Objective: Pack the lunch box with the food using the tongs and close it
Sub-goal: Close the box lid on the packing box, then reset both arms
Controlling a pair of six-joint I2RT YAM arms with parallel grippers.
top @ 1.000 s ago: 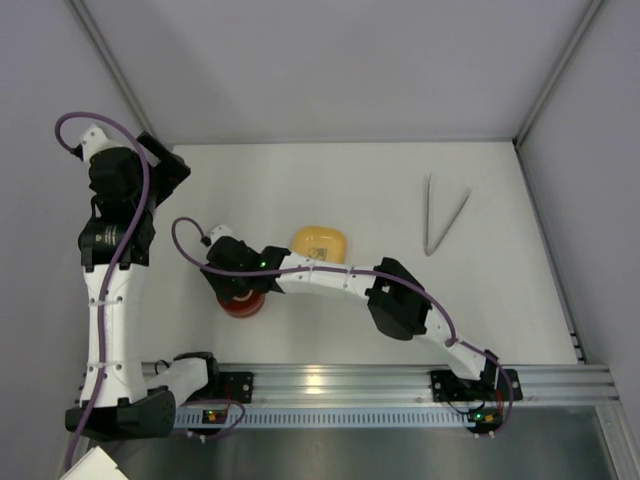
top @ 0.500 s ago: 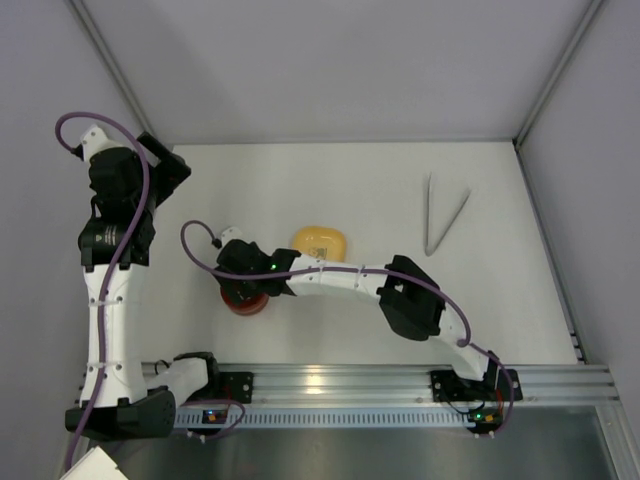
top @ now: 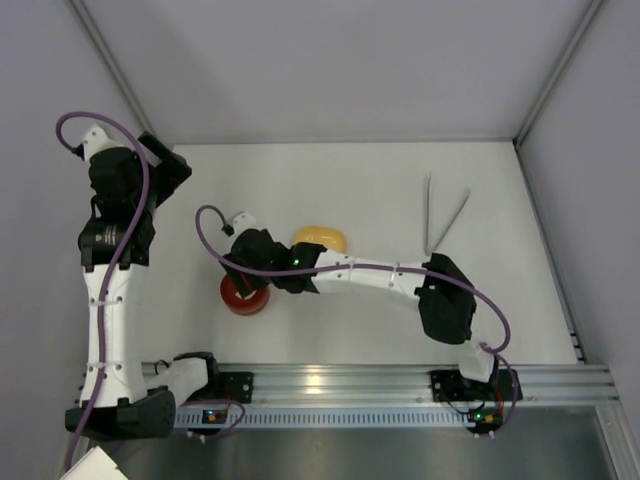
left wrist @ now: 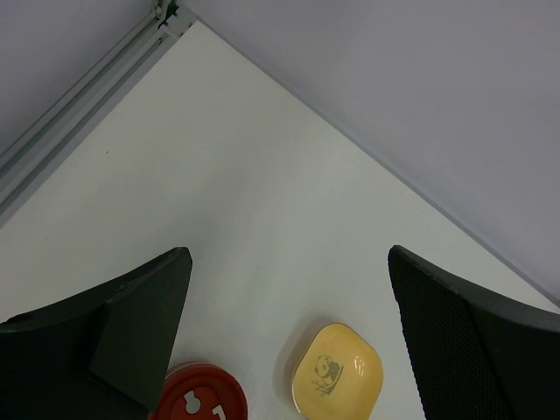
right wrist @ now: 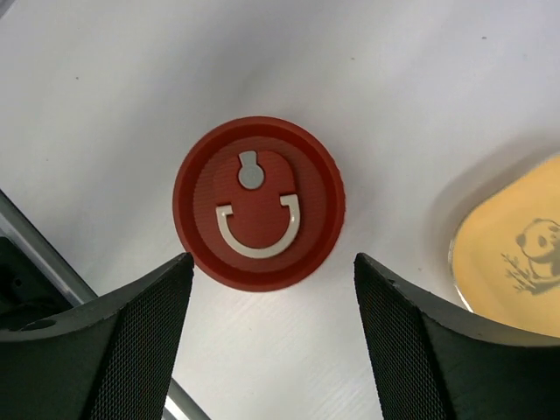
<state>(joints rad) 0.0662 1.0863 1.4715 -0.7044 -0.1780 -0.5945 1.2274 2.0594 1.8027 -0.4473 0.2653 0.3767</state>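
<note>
Surface: one white table (top: 350,190) is carrying every item, its top plain and matte. Grey walls (top: 330,70) are enclosing it at the far side and on both flanks. An aluminium rail (top: 350,380) is running along the near edge, where both arm bases are sitting.

Count of items:
- The tongs (top: 428,215): one pair. They are lying flat at the far right of the table, joined end toward the rail, well apart from everything else.
- Red disc (right wrist: 258,203): one. It is bearing a pale U-shaped mark and a grey spot, and is lying flat left of centre.
- Yellow dish (left wrist: 337,374): one. It is rounded-square with a panda drawing, and is sitting near the disc.

Arms: two. The right arm is spanning the table leftward. The right gripper (right wrist: 271,259) is hanging over the red disc with its fingers standing wide and gripping nothing. The left gripper (left wrist: 289,254) is being held high at the far left, its jaws spread wide with nothing held between them.
</note>
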